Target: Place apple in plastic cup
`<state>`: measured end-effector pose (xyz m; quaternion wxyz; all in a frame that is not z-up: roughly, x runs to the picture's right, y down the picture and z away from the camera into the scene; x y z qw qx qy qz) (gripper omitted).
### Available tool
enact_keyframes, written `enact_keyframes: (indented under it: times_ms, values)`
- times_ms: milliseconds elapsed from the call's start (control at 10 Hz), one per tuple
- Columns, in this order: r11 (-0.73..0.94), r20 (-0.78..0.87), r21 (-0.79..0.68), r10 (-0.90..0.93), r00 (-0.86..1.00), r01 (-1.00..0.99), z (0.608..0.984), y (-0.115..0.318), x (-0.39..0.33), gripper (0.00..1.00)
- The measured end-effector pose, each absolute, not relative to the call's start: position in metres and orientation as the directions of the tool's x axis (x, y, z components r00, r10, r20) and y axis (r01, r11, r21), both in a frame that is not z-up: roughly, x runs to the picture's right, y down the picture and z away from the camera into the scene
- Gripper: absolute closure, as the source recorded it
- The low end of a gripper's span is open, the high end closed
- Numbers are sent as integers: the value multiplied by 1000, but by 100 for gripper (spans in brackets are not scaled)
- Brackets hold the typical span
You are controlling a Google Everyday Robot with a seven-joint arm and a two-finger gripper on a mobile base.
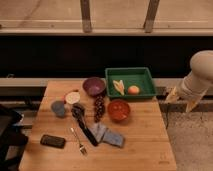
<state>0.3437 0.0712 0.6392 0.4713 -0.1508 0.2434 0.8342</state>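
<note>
The apple point(133, 90), small and orange-yellow, lies in the right half of a green tray point(130, 70) at the back of the wooden table. The plastic cup point(58, 107), squat and grey-blue, stands upright near the table's left edge, far from the apple. My gripper point(181, 101) hangs off the table's right side, below the pale arm. It is to the right of the tray and well above it. Its two tan fingers point(171, 95) point down, spread apart, and hold nothing.
Pale banana-like pieces point(119, 86) share the tray. A purple bowl point(94, 86), a cream-topped round thing point(73, 97), a dark grape bunch point(99, 107) and an orange bowl point(119, 109) stand mid-table. A black utensil point(82, 125), a fork point(77, 141), a blue cloth point(110, 135) and a black phone point(53, 141) lie in front.
</note>
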Motion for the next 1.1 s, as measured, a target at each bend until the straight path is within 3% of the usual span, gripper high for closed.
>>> enact_keyframes:
  times_ms: [1100]
  values:
    - [-433,-458,244,737,-497,-867,639,61,344,35]
